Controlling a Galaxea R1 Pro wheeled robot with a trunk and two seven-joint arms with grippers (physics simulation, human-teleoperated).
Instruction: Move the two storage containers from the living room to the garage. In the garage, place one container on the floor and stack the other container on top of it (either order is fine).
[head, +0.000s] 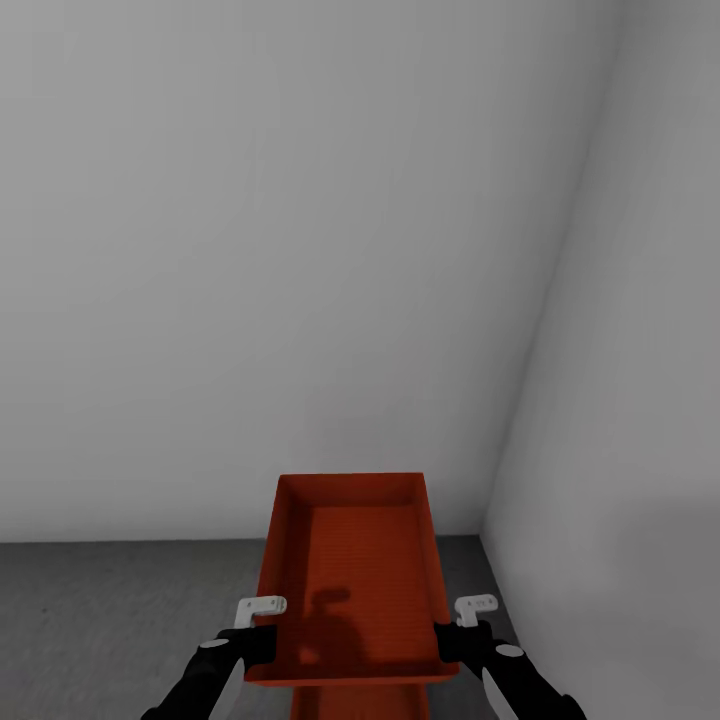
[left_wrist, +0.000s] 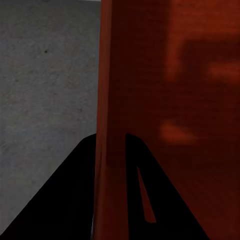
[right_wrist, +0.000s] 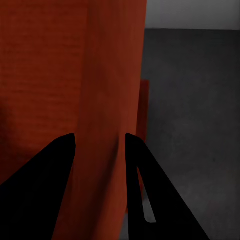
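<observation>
I hold one red-orange storage container (head: 350, 570) level in front of me, open side up and empty. My left gripper (head: 258, 640) is shut on its left wall and my right gripper (head: 458, 636) is shut on its right wall. The left wrist view has that wall (left_wrist: 150, 75) running between the black fingers (left_wrist: 65, 200); the right wrist view has the other wall (right_wrist: 107, 75) between its fingers (right_wrist: 150, 190). Directly below, the second storage container (head: 360, 702) peeks out on the dark grey garage floor (head: 120, 620). Its edge (right_wrist: 144, 110) also appears past the held wall.
A plain pale grey wall (head: 280, 250) stands close ahead and another (head: 640, 400) closes in on the right, meeting in a corner (head: 485, 530). Rough concrete floor (left_wrist: 45, 90) stretches to the left of the containers.
</observation>
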